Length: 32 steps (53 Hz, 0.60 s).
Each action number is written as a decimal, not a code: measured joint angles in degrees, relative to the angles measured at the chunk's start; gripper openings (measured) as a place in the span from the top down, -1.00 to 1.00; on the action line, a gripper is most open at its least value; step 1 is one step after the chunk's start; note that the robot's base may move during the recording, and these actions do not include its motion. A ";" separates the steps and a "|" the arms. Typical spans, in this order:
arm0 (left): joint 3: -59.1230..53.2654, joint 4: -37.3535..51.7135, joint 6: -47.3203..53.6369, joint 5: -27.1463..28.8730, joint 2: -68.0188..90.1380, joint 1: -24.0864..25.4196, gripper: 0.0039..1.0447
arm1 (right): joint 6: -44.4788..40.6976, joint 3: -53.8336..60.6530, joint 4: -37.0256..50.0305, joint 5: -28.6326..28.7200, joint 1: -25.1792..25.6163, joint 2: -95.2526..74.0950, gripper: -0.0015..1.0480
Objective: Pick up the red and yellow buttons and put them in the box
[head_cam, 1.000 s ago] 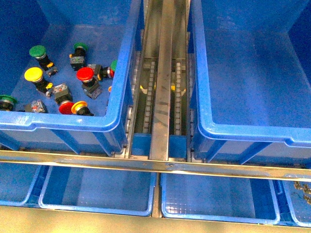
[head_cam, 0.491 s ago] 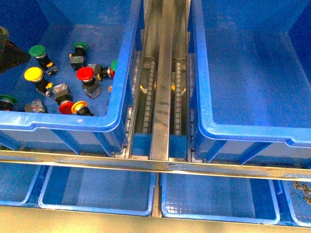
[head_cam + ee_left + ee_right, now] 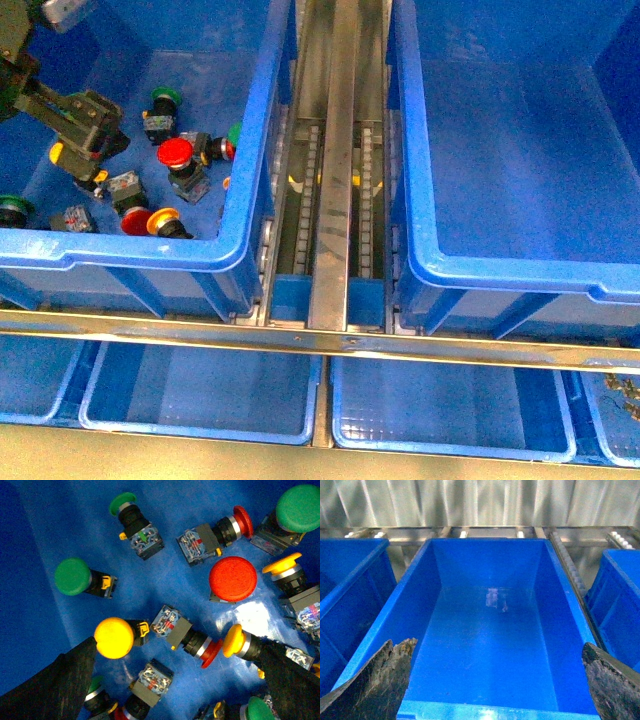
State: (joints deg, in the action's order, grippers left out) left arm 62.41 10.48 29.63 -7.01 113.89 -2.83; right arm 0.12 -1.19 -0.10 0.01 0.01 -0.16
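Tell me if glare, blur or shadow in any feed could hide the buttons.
Front view: slightly soft, and the left pincer covers most of a yellow button. Left wrist view: sharp, with one white glare patch on the bin floor beside a face-up red button. Right wrist view: clear, faint sheen on the box floor.

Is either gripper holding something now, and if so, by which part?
Nothing is held. The left gripper is open, with the yellow button beside one jaw but not clamped. The right gripper is open too, with only the box ahead of it.
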 joint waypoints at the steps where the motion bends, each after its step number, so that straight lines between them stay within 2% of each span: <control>1: 0.26 0.17 -0.17 -0.02 0.61 -0.17 -0.85 | 0.00 0.00 0.00 0.00 0.00 0.00 -0.88; 32: 11.91 1.09 -5.25 1.88 14.73 -5.09 -0.85 | 0.00 0.00 0.00 0.00 0.00 0.00 -0.88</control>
State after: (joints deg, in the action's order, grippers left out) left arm 74.32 11.57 24.38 -5.13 128.62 -7.92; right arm 0.12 -1.19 -0.10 0.01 0.01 -0.16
